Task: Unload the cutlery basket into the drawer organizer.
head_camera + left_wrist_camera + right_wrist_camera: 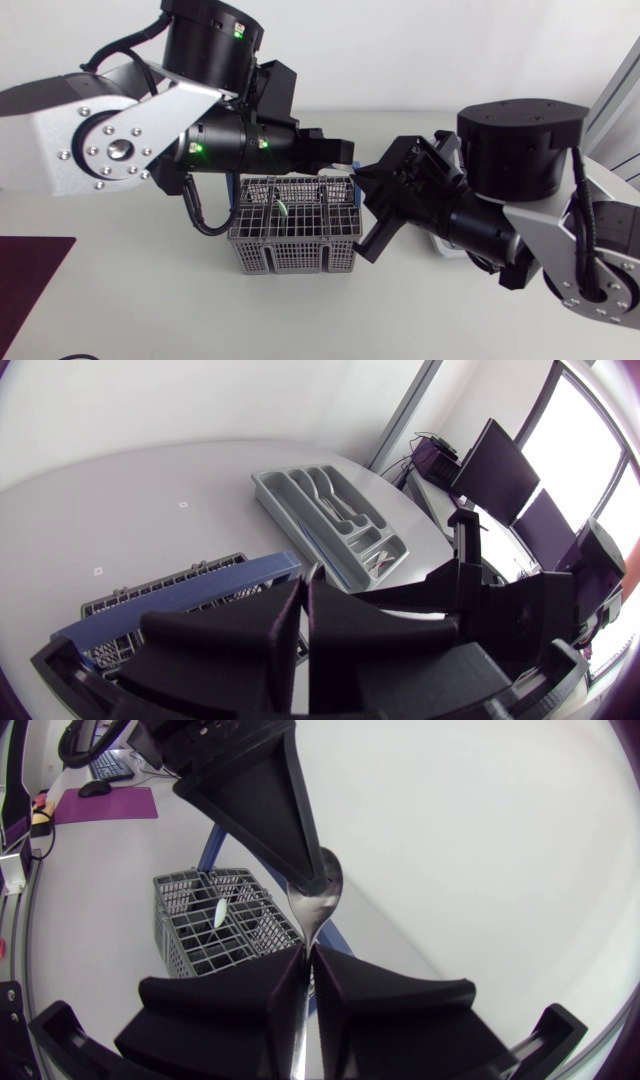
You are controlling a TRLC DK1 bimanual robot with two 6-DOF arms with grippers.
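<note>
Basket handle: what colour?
Blue. The basket handle shows best in the left wrist view.

Bright, even, diffuse light falls on the white table (120,300), and the cutlery basket (293,235) throws only a faint, soft shadow at its foot. Above the basket, small green lamps glow on the left arm (215,140). In the left wrist view, daylight beyond the drawer organizer (330,520), on the side away from the basket, burns out to white. In the right wrist view the spoon (322,885) in the right gripper's fingers carries a bright glint, the right gripper (309,952) reads as flat black, and straight lines bow outward
</note>
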